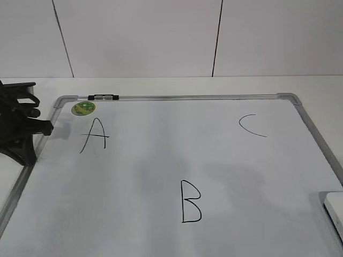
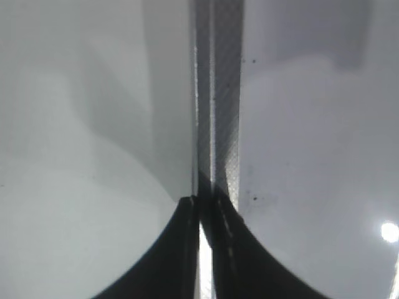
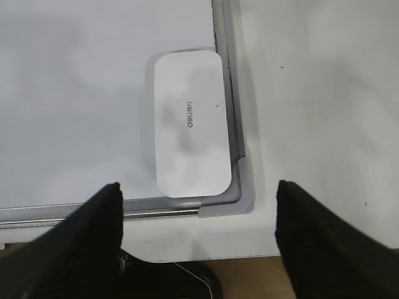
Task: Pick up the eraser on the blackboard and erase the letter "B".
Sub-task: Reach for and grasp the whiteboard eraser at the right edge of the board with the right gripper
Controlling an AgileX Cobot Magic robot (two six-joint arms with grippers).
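The blackboard (image 1: 161, 160) is a white dry-erase board with a grey frame, and it covers most of the table. A black letter "B" (image 1: 191, 201) is drawn near its front middle. The eraser (image 3: 190, 123), a flat white block with a small grey mark, lies in the board's corner in the right wrist view; its edge shows at the exterior view's right edge (image 1: 335, 209). My right gripper (image 3: 198, 190) is open and empty, above the board's corner, short of the eraser. My left gripper (image 2: 201, 202) is shut and empty over the board's left frame rail (image 2: 218, 93); its arm (image 1: 19, 126) sits at the left.
A letter "A" (image 1: 95, 135) is at the board's back left and a curved "C" (image 1: 251, 126) at the back right. A round green sticker (image 1: 83, 108) sits by the top rail. The table's front edge and floor show below the right gripper (image 3: 262, 274).
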